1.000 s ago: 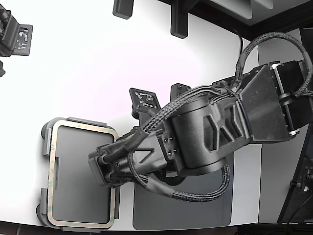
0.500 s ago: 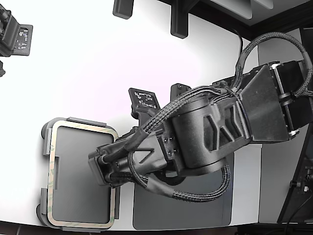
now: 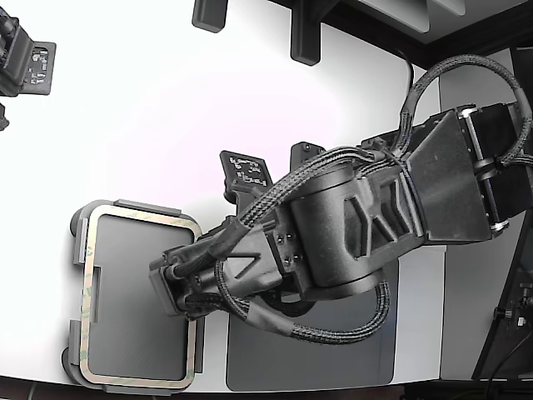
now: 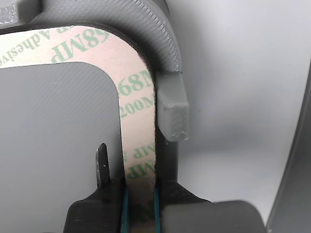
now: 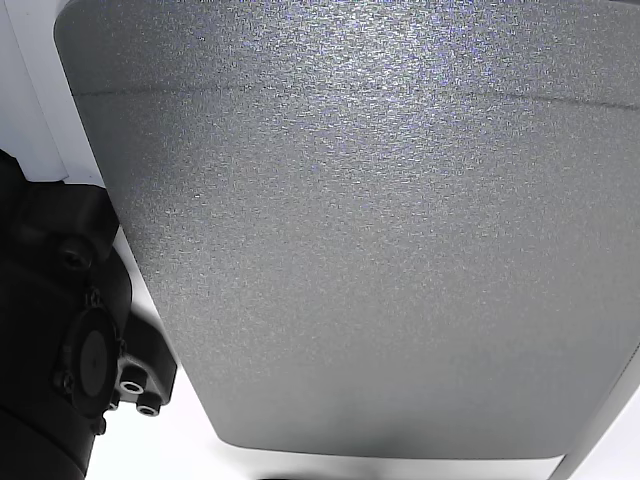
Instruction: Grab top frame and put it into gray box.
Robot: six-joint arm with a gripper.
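Observation:
The top frame (image 3: 137, 214), a thin cream ring with green print, lies on the rim of the gray box (image 3: 80, 225) at the exterior view's lower left. My gripper (image 3: 185, 293) sits over the frame's right-hand side, mostly hidden under the wrist. The wrist view shows the frame's strip (image 4: 138, 97) running round a corner of the gray box (image 4: 146, 29), past a raised tab. There my gripper (image 4: 141, 196) has both pads pressed against the strip's two edges, shut on it. The frame still looks flat on the box.
A dark gray mat (image 3: 333, 358) lies right of the box under the arm and fills the other view (image 5: 380, 220). A black printed plate (image 3: 250, 171) stands behind the wrist. Black fixtures (image 3: 304, 33) line the table's far edge, and another device (image 3: 25, 62) sits at far left.
The wrist has shifted very slightly toward the exterior view's left. The frame and box have not moved.

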